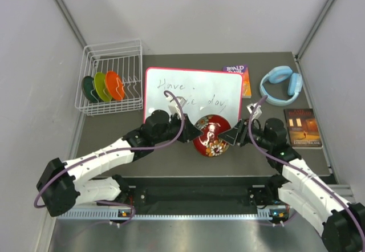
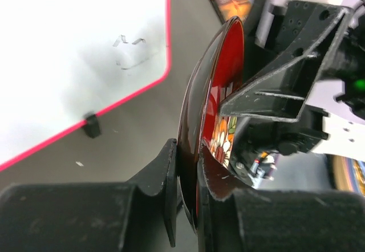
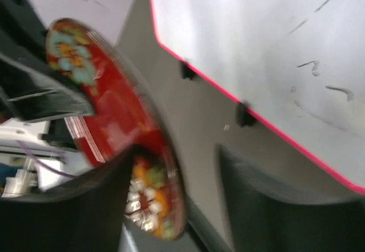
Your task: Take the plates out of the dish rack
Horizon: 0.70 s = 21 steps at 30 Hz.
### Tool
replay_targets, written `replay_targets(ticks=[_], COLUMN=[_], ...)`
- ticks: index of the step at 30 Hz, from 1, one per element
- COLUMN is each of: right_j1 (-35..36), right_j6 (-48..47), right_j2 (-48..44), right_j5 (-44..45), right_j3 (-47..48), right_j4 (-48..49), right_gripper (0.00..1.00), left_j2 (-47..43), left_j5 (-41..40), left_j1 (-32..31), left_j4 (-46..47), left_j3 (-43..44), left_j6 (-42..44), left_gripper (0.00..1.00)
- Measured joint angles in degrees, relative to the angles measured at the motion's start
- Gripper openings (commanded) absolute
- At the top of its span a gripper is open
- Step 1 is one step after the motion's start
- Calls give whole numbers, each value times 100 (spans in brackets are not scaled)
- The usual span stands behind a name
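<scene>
Three plates [image 1: 103, 86] in the dish rack [image 1: 112, 49]; left fingers [image 2: 169, 198] clamp red plate [image 1: 210, 137]; right fingers [image 3: 274, 206] spread.

Pink-framed whiteboard [image 1: 194, 92], centre of the top view: handwritten marker text, "Have" on the upper line and "day" at the end of the lower line; the words between are partly covered by an arm cable and can't be read. Purple and orange book [image 1: 242, 75] just past the whiteboard's upper right corner: "ROALD DAHL" on the cover. Dark book [image 1: 302, 127] at right: title too small to read. Wrist views show only loose marker strokes, unreadable.
</scene>
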Motion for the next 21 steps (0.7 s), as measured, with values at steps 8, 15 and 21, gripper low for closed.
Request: replay_targets(ticks=[8,15,21], right_j1=[-20,13,-26], right_j6=[267,420,-120], right_j2=[-629,-970,-1591], right_j5=[-166,-111,826], right_j3=[-271,-442,0], right_j4=[216,271,-1602], right_gripper=[0,0,0], left_j2=[-111,-31,-133], left_j5=[-175,-166,-848], left_j1=[83,52,4], left_j4=[-48,13,-212], left_j3=[2,33,157], left_j6=[168,269,632], left_gripper=[0,95,99])
